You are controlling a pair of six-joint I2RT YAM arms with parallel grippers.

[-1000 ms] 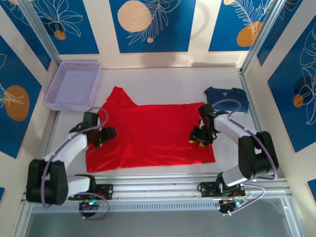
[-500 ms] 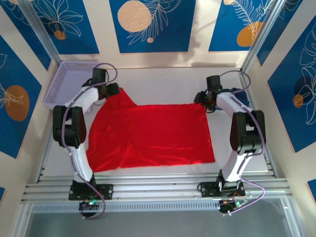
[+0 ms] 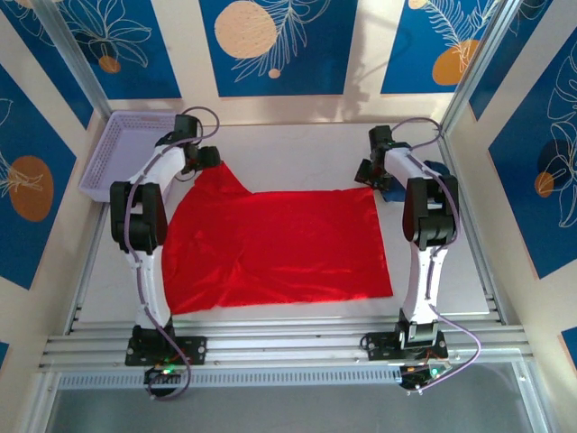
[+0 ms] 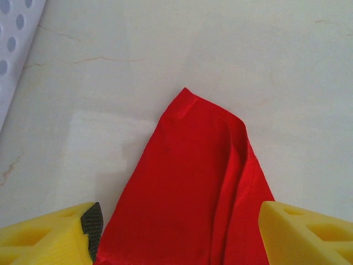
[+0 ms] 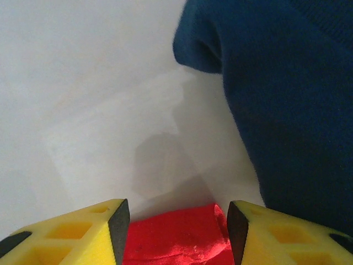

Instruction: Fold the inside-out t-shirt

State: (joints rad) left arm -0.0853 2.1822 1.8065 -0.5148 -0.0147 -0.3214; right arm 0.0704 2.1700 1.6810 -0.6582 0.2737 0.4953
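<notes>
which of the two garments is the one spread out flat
The red t-shirt, spread wide across the middle of the table. The dark navy garment lies folded in a much smaller bundle just past the shirt's far right corner.

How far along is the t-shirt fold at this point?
Done: the red t-shirt lies spread flat on the table, with no fold in it. In hand: the left pincer and right pincer sit at its two far corners, jaws open with cloth between them, not clamped. Left: gripping those corners and every fold.
</notes>
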